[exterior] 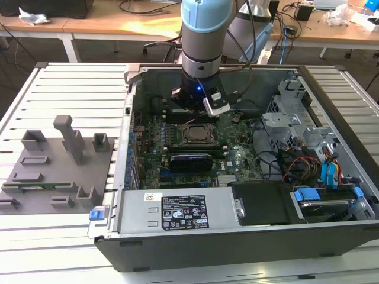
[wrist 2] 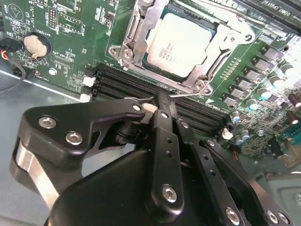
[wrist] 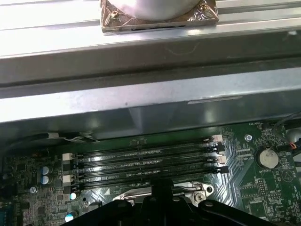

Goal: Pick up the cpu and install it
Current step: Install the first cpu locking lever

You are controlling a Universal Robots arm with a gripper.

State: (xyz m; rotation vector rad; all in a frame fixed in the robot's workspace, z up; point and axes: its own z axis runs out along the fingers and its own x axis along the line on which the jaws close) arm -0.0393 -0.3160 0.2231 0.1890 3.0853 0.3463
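Observation:
The cpu (wrist 2: 181, 44) is a square chip with a silvery top, lying flat inside the metal-framed socket (wrist 2: 128, 47) on the green motherboard; it also appears in the exterior view (exterior: 195, 134). The socket's frame lies closed around it. My gripper (wrist 2: 162, 100) hovers just beside the socket's edge, over the black memory slots (wrist: 146, 157). Its two black fingers are pressed together and shut, with nothing visible between them. A thin metal lever wire (wrist 2: 190, 93) runs right by the fingertips. In the first wrist view the gripper (wrist: 162, 184) pokes up next to the socket frame.
The open computer case (exterior: 118, 195) surrounds the board, with its rear wall (wrist: 141, 99) close behind the slots. A power supply (exterior: 177, 210) lies at the front, and a drive cage with cables (exterior: 308, 154) at the exterior view's right. Grey fixture blocks (exterior: 59, 160) lie outside the case. A coin battery (wrist 2: 36, 44) sits on the board.

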